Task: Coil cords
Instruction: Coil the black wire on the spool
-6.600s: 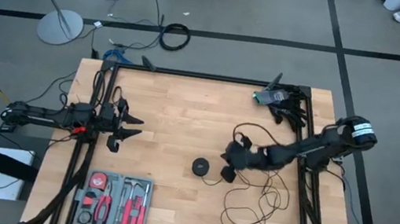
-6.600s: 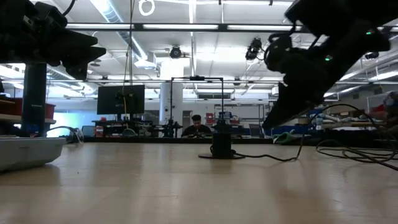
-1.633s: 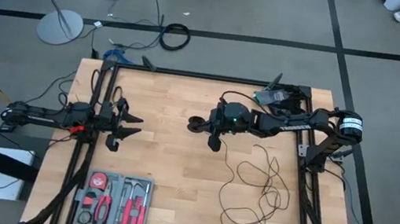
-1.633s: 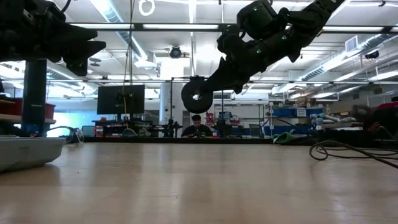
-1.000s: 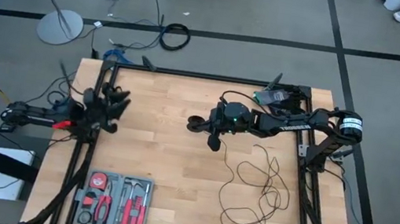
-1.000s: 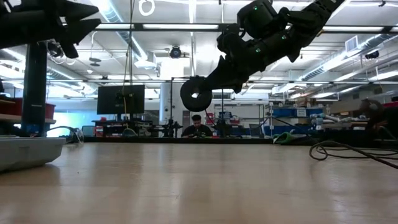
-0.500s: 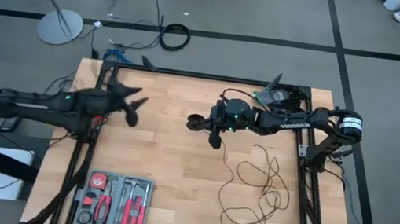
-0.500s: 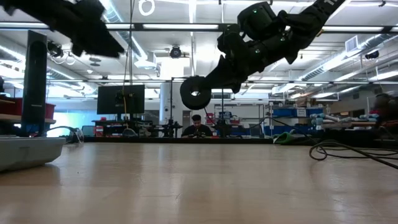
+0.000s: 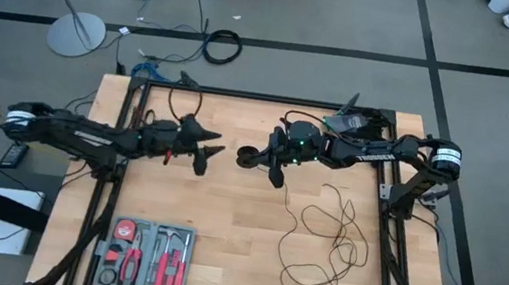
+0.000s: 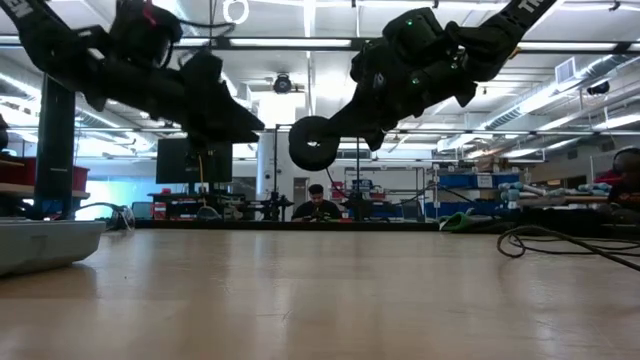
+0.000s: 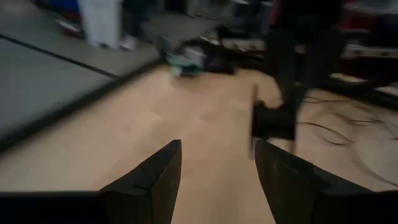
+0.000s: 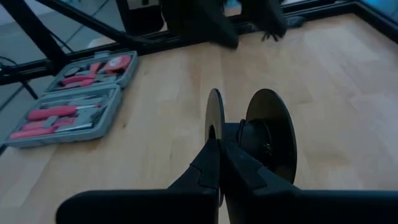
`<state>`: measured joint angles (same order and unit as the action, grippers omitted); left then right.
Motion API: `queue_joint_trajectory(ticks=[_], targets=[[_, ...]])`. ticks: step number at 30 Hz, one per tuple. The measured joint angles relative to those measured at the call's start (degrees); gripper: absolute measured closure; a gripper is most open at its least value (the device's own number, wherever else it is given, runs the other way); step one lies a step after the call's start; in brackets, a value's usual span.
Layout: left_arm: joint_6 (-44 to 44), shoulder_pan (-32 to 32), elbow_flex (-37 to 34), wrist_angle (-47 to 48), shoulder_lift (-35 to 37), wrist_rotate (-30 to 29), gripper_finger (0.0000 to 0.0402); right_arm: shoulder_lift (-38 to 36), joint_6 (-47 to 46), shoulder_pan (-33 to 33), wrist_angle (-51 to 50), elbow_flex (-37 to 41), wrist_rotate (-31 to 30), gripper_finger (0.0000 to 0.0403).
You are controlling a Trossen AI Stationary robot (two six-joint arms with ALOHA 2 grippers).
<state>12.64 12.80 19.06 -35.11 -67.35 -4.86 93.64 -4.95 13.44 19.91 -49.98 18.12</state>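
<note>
While the right gripper (image 9: 262, 161) hung high over the middle of the table (image 9: 223, 219), its fingers were squeezed tight on the round black puck (image 10: 312, 146) at the end of the cord (image 9: 326, 236). That thin wire lay in loose loops near the table's right side. The left gripper (image 9: 208, 152) pointed at the puck, close by, fingers apart and holding nothing.

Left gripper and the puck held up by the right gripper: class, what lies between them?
Nothing: in the high view only bare table shows between the left gripper and the puck.
</note>
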Motion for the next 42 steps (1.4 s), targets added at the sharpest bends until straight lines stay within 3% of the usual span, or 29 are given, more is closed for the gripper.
queue_joint_trajectory(ticks=[4,10,15,23,35,42], targets=[[-1.1,2.8,-0.2,-6.1,-3.5,9.0,0.0195,0.0,0.0,0.8,0.1,0.0,4.0,0.0399],[-4.7,3.3,-0.2,-8.9,-4.3,9.1,0.0195,0.0,0.9,0.6,0.3,0.0,6.1,0.0399],[-0.3,3.2,-0.2,-8.8,-4.3,9.7,0.0195,0.0,3.3,0.3,2.0,0.0,5.6,0.0399],[-0.2,3.2,-0.2,-10.2,-4.3,12.7,0.0195,0.0,2.0,0.6,7.7,-0.1,4.0,0.0399],[-0.5,3.2,2.3,-8.7,-4.3,14.9,0.0195,0.0,0.9,0.5,7.2,-0.9,4.0,0.0400],[-0.4,3.2,4.3,-8.7,-8.8,15.6,0.0195,0.0,0.7,0.5,8.1,-0.9,4.1,0.0400]])
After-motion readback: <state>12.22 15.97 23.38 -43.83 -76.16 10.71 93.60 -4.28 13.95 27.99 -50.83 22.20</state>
